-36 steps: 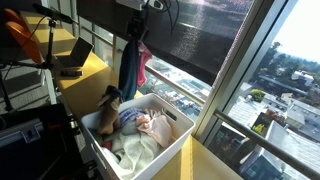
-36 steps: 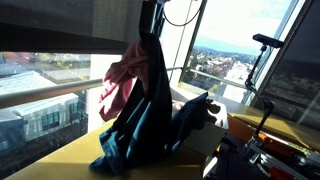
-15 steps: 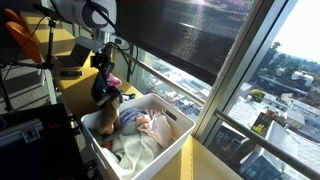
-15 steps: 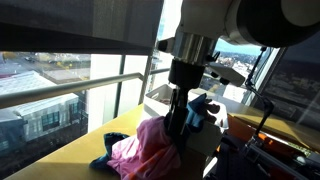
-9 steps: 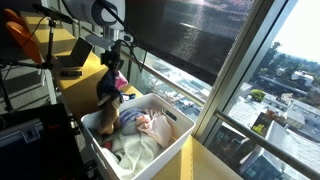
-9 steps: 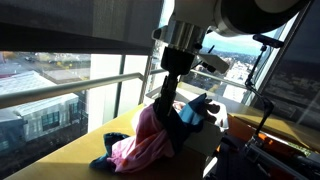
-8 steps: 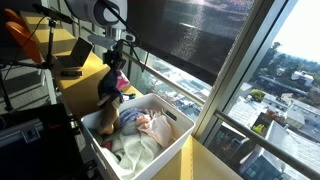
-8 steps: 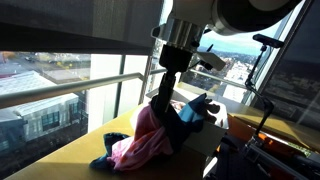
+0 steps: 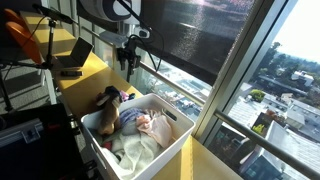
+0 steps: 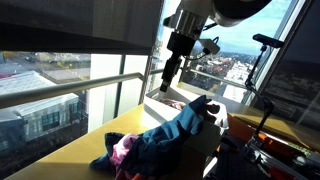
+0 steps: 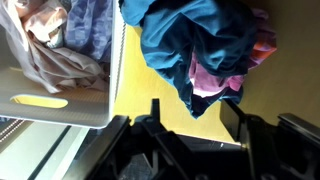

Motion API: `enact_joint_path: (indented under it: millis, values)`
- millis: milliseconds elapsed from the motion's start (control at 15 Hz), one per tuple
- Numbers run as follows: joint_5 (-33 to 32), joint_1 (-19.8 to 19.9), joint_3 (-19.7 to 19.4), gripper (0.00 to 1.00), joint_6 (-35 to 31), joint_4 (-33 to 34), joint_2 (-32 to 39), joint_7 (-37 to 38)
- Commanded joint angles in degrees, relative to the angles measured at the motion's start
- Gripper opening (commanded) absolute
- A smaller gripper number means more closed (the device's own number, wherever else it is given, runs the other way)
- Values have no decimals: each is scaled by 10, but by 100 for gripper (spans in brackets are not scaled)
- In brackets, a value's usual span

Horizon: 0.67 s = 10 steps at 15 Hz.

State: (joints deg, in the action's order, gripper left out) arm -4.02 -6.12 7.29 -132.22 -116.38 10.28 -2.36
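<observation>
Lifting away, fingers (image 11: pixel 232 119) now apart and empty, teal-and-pink clothes (image 10: pixel 165 138) released onto yellow table (image 11: pixel 145 85) beside white bin (image 9: pixel 170 155)

In the centre and upper right of the wrist view the teal garment (image 11: pixel 195 35) is soft woven cloth, matt, crumpled into deep folds; the pink garment (image 11: pixel 215 80) tucked into it looks like a thinner, slightly fuzzy knit, also matt; beneath them the bench (image 11: pixel 150 95) has a smooth yellow top, painted or laminated, with a faint sheen; at left the laundry basket (image 11: pixel 60 102) is smooth white moulded plastic, semi-glossy along its rim; inside it the beige cloth (image 11: pixel 50 55) looks thin and limp, the lilac cloth (image 11: pixel 95 30) mottled and matt; along the lower edge the end effector (image 11: pixel 195 118) is black, hard and matt, plastic or coated metal; in an exterior view the roller blind (image 9: pixel 190 35) at upper centre is dark mesh fabric that glints in the sun.
</observation>
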Motion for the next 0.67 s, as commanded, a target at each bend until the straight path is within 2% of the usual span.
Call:
enact_joint_path:
  millis: [0,67,400,600]
  values:
    - [-10,32,-36,95,5,-50,-48,-22]
    - [-14,43,-48,99,5,-65,-58,-27]
    - [-50,87,-96,100,6,-117,-78,-45]
    - [-59,103,-112,100,11,-135,-78,-51]
